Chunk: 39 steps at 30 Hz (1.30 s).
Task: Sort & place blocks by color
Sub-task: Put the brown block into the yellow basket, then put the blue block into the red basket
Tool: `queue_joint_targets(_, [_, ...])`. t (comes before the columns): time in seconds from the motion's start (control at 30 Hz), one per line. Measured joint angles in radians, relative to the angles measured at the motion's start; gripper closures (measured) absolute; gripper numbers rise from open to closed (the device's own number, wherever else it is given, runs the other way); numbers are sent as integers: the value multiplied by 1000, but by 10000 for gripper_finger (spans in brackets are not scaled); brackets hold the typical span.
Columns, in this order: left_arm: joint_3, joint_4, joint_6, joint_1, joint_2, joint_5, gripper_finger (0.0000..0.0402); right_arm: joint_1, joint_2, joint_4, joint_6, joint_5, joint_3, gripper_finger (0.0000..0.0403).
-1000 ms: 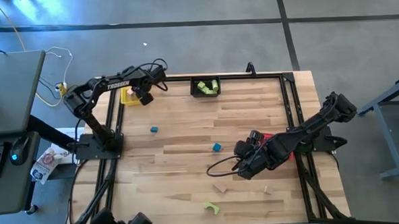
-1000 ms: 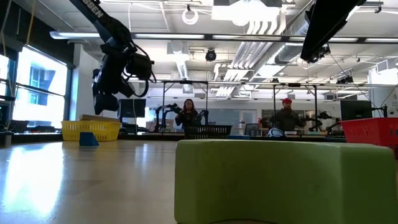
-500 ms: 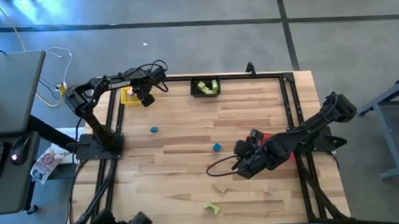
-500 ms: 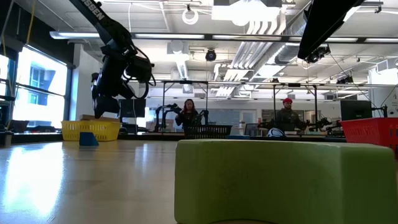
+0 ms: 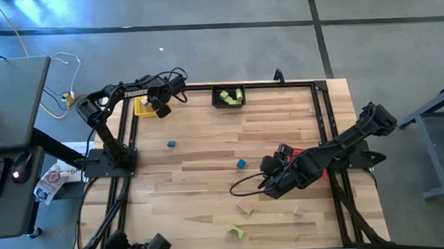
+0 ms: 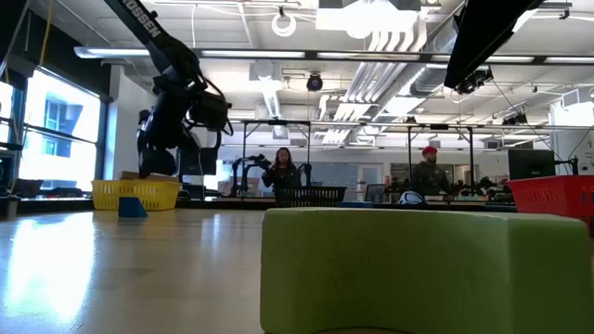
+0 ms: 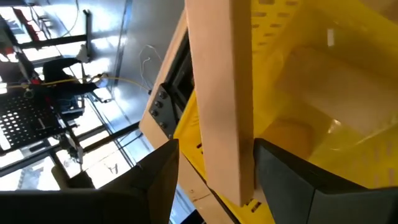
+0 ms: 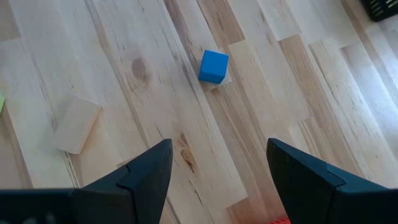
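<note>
wooden table (image 5: 209, 177); green block (image 6: 418, 269) fills low view, maybe hiding others.

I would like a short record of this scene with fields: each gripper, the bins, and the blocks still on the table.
left gripper: over the yellow bin, part open around a tan wooden bar
right gripper: open, above the table, near a blue cube
black bin: holds light green blocks
red bin: by the right arm
loose on the table: two blue blocks, two tan blocks, one green block
</note>
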Motion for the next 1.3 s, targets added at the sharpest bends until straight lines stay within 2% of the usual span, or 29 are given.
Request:
queue_joint_targets(0.13, [22, -2, -10, 7, 0, -27, 211, 0, 0, 0, 0, 1, 0, 156])
queue_joint_targets(0.43, [26, -24, 9, 13, 15, -15, 213, 0, 0, 0, 0, 1, 0, 156])
queue_joint_targets(0.67, [27, -45, 16, 13, 62, -68, 242, 0, 0, 0, 0, 0, 0, 156])
queue_joint_targets(0.97, [27, -52, 24, 10, 52, -72, 266, 0, 0, 0, -13, 0, 0, 156])
queue_joint_targets(1.3, [26, -128, -44, -56, -34, 90, 270, 0, 0, 12, -7, -27, 0, 156])
